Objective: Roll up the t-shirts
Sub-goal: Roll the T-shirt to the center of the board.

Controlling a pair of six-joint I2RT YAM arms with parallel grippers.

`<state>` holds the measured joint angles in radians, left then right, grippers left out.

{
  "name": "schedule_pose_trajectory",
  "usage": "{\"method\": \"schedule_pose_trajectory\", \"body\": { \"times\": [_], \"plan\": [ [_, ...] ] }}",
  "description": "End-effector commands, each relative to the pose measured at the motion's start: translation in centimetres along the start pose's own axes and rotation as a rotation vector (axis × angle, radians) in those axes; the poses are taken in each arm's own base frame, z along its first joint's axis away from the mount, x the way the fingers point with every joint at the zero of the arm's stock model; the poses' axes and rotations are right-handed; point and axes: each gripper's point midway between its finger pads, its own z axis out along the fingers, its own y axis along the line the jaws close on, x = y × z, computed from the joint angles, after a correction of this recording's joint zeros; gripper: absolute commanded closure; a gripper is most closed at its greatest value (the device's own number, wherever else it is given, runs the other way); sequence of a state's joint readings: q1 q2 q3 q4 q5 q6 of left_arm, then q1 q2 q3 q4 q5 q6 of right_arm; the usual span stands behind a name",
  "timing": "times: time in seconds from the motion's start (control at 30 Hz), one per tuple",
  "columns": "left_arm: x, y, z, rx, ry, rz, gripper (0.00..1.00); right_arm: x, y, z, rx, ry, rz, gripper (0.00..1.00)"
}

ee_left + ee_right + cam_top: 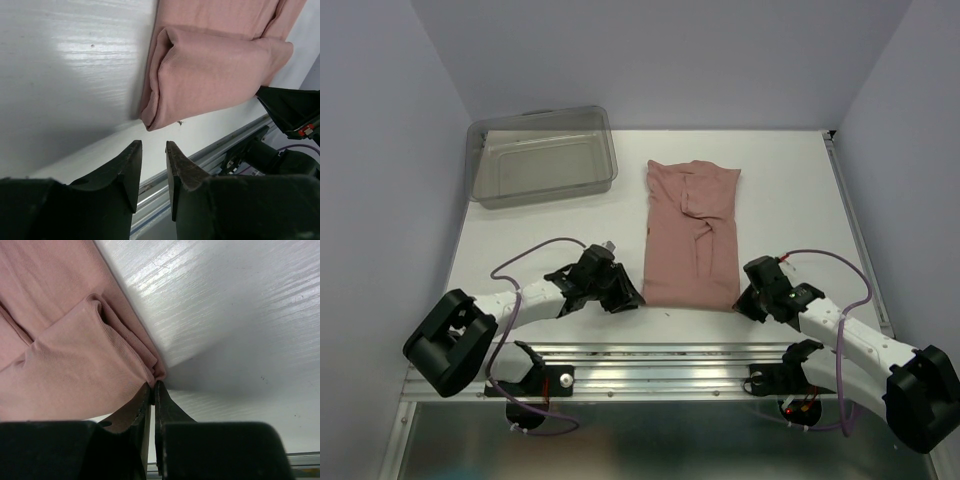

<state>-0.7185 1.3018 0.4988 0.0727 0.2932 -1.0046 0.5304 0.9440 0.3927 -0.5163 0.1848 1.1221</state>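
1. dusty-pink t-shirt (pixel 690 235) lies on the white desk (pixel 790 200), right of centre, folded into a long strip running far to near.
2. far end of the strip: overlapping folded layers with creases. near end: turned over on itself into a soft, thick fold that sits just short of the desk's near edge, seen closest in the left wrist view (pixel 215 75).
3. left end effector (pixel 632 293) is low over the desk at the near left corner of the shirt. its jaws stand a little apart with nothing between them (pixel 152 146); tips just short of the fabric, not touching.
4. right end effector (pixel 740 303) is at the near right corner. its jaws are pressed almost together, pinching the layered corner of the shirt at the tips (pixel 154 385); some fabric drapes along the left finger.
5. clear grey plastic bin (pixel 545 193) sits at the far left of the desk, well apart from the shirt.
6. metal rail (pixel 650 355) runs along the near edge between the arm bases; purple cable (pixel 535 250) loops over the left arm.
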Motion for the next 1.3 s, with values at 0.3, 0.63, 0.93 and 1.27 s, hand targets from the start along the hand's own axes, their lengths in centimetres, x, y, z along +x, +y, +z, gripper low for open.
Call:
{"method": "schedule_pose_trajectory", "body": {
  "times": [0.3, 0.63, 0.93, 1.27],
  "plan": [
    [0.5, -1.1, 0.9, 0.043, 0.002, -0.190, 0.51, 0.0, -0.1, 0.1, 0.004, -0.002, -0.006, 0.96],
    [0.8, -0.8, 1.6, 0.056, 0.014, -0.241, 0.54, 0.0, -0.2, 0.1, 0.004, -0.002, -0.006, 0.96],
    [0.3, 0.5, 2.6, 0.009, -0.019, -0.253, 0.59, -0.1, -0.1, 0.1, 0.004, -0.009, -0.004, 0.96],
    [0.0, 1.2, 3.0, -0.030, -0.026, -0.252, 0.80, -0.3, 0.1, -0.1, -0.004, -0.014, -0.007, 0.96]
  ]
}}
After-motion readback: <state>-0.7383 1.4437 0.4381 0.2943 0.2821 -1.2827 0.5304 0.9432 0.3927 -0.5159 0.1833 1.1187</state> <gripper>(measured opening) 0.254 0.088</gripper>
